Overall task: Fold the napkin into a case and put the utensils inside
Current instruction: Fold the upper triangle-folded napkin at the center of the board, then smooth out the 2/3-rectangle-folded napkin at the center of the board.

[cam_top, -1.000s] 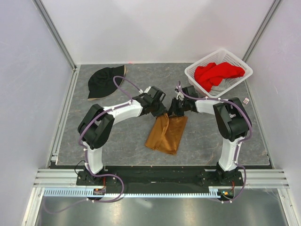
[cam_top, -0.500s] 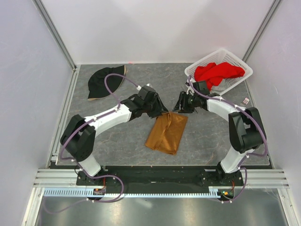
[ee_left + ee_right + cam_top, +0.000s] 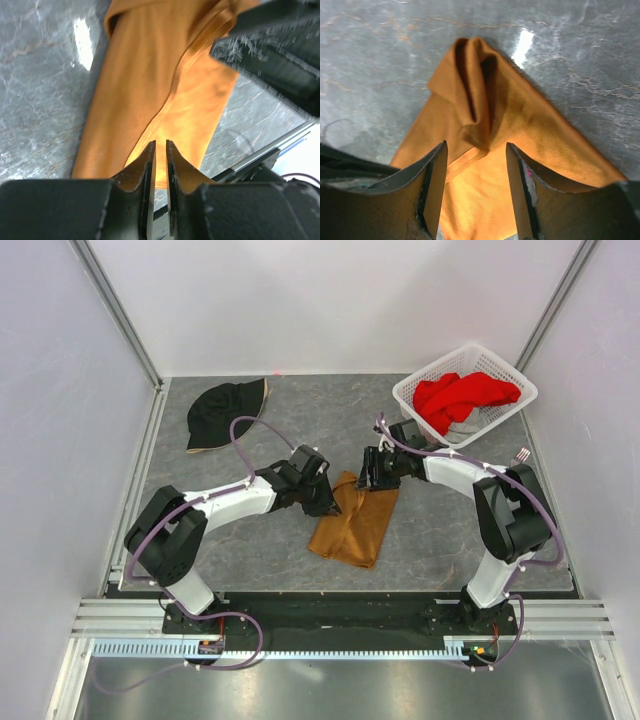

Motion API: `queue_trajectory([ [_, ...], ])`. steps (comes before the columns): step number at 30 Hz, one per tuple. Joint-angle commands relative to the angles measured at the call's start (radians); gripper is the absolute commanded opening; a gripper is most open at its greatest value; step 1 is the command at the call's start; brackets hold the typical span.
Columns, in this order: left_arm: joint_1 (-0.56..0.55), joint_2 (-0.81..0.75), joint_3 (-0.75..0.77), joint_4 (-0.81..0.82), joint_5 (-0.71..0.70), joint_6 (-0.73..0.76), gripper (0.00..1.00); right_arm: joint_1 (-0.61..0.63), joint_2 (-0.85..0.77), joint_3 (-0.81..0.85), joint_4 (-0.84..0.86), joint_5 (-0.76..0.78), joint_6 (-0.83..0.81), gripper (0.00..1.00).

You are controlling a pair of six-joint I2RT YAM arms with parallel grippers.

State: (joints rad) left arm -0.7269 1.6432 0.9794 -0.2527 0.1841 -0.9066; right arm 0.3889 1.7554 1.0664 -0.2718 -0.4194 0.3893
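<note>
The orange-brown napkin [image 3: 355, 530] lies on the grey table, loosely folded into a wrinkled oblong; no case shows apart from this fold. My left gripper [image 3: 335, 504] hangs over its upper left edge. In the left wrist view the jaws [image 3: 160, 142] stand a thin slit apart over the napkin [image 3: 150, 75], with nothing between them. My right gripper [image 3: 366, 480] is at the napkin's top edge. It [image 3: 476, 146] is open, straddling a raised pleat of the napkin [image 3: 545, 150]. A silver fork [image 3: 521, 454] lies far right; no other utensil shows.
A white basket [image 3: 505, 370] holding a red cloth [image 3: 460, 395] stands at the back right, close behind the right arm. A black hat [image 3: 225, 412] lies at the back left. Walls and metal rails close in both sides.
The right gripper let go of the napkin's raised top edge, and it still has a raised pleat. The left gripper moved nearer over the napkin and narrowed. The right gripper opened wider and came back to the top edge.
</note>
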Motion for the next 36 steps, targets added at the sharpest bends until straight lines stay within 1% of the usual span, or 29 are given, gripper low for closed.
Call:
queue_trajectory([
  [1,-0.009,-0.016,-0.022,0.036,0.038,0.038,0.19,-0.001,0.018,0.038,-0.003,0.103,-0.033,0.53],
  [5,-0.02,-0.022,-0.057,0.043,0.048,0.035,0.18,-0.016,0.039,0.058,-0.02,0.146,-0.046,0.41],
  [6,-0.023,-0.023,-0.065,0.046,0.048,0.035,0.18,-0.022,0.044,0.066,-0.02,0.146,-0.046,0.35],
  [7,-0.025,-0.026,-0.071,0.049,0.051,0.034,0.18,-0.025,0.052,0.069,-0.02,0.148,-0.049,0.32],
  [9,-0.029,-0.033,-0.084,0.05,0.052,0.034,0.18,-0.03,0.061,0.081,-0.017,0.151,-0.05,0.28],
  [14,-0.037,-0.029,-0.094,0.055,0.054,0.035,0.18,-0.028,0.124,0.115,-0.003,0.16,-0.072,0.24],
  [16,-0.04,-0.025,-0.093,0.055,0.052,0.035,0.18,-0.028,0.145,0.127,0.002,0.16,-0.075,0.2],
  [17,-0.04,-0.023,-0.094,0.053,0.054,0.035,0.18,-0.028,0.151,0.129,0.011,0.159,-0.075,0.15],
  [23,-0.048,-0.028,-0.105,0.055,0.064,0.032,0.18,-0.028,0.167,0.129,0.014,0.169,-0.078,0.08],
  [28,-0.055,-0.01,-0.113,0.056,0.071,0.022,0.18,-0.03,0.121,0.119,0.014,0.169,-0.066,0.11],
  [31,-0.058,-0.032,-0.12,0.064,0.063,0.014,0.18,-0.03,0.064,0.11,-0.003,0.182,-0.056,0.23],
  [32,-0.058,-0.04,-0.123,0.064,0.058,0.014,0.18,-0.03,0.049,0.109,-0.013,0.182,-0.055,0.31],
  [33,-0.058,-0.058,-0.123,0.064,0.058,0.014,0.19,-0.028,0.035,0.1,-0.017,0.183,-0.052,0.34],
  [35,-0.058,-0.077,-0.128,0.063,0.054,0.015,0.22,-0.028,-0.005,0.09,-0.02,0.179,-0.047,0.41],
  [36,-0.06,-0.085,-0.133,0.061,0.052,0.015,0.28,-0.028,-0.014,0.081,-0.021,0.173,-0.046,0.43],
])
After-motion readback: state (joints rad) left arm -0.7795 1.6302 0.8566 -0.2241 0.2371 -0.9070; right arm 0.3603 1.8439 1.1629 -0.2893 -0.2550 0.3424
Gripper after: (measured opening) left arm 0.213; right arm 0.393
